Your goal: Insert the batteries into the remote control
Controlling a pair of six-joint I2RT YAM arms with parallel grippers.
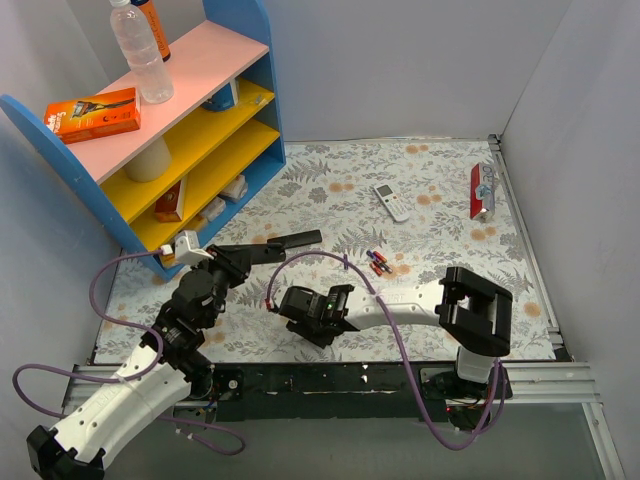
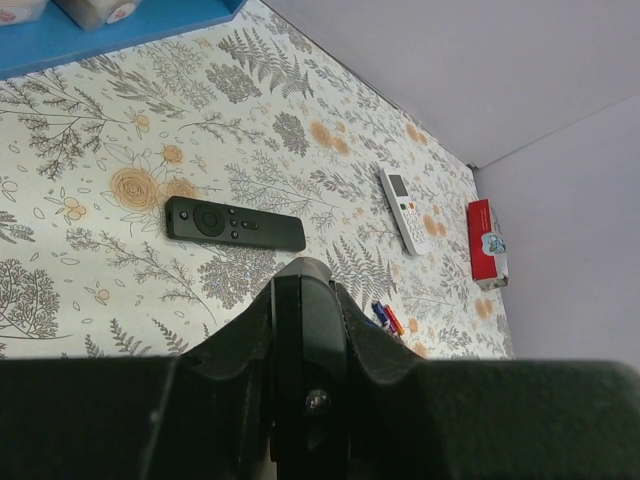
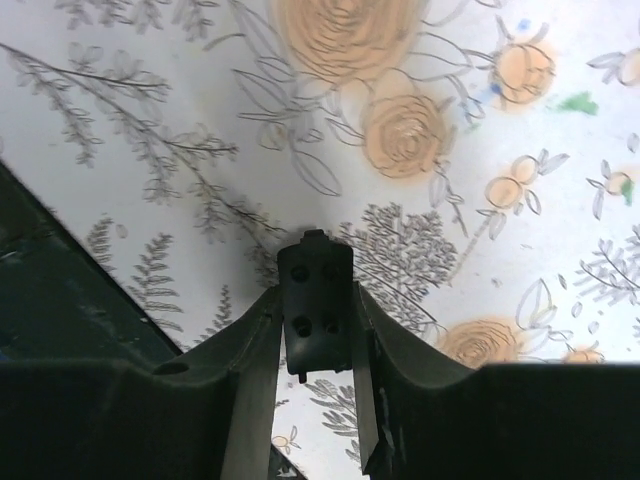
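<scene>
the left jaws were pressed narrow, no gap showing, raised above the surface (image 1: 440, 240) and aimed toward the remote control (image 2: 235, 225), which lay flat, buttons up, just beyond them. the batteries (image 1: 378, 263) lay bunched to its right. the right jaws stood partly open; they hung low over the near surface. the left arm (image 1: 150, 370) stretched forward and rightward; the right arm (image 1: 400, 308) reached leftward from a bent elbow.
</scene>
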